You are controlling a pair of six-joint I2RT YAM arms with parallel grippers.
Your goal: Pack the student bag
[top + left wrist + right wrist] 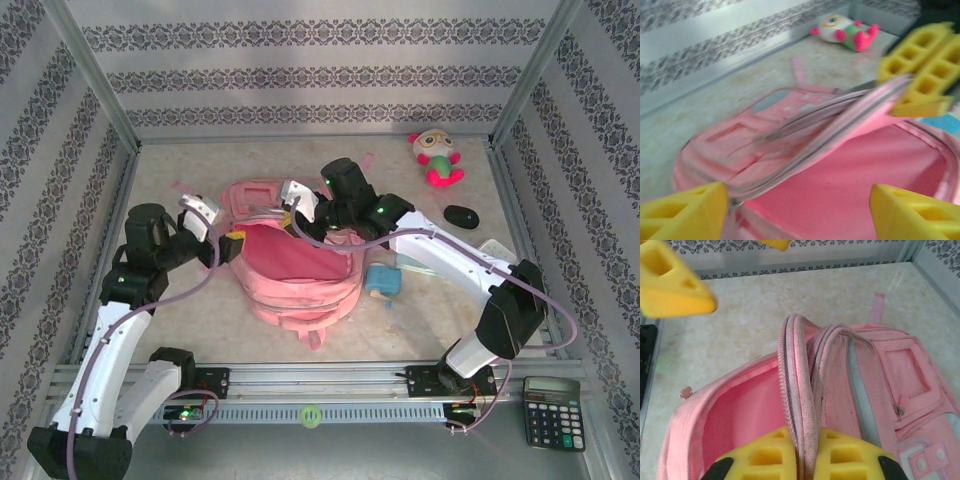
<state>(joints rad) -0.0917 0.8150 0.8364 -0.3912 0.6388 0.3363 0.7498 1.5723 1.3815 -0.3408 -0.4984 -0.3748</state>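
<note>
One student bag (300,270): mid-frame on the bench (180,170), mouth gaping, long axis up-and-down the frame.
Right fingers (767,457): pinched shut on its raised flap (800,390) — at the bag's upper edge.
Left fingers (687,210): spread wide, at the left rim — nearer that side.

The beige marbled table (400,325) carried the open pink student bag (300,270) at its middle. 1 blue item (384,283) lay just beside the bag's right side, 1 black oval object (461,215) farther right, and 1 plush toy (436,157) near the far right corner.

Black-white arms (112,345), lilac cables (72,410), yellow pads (765,455)
</note>
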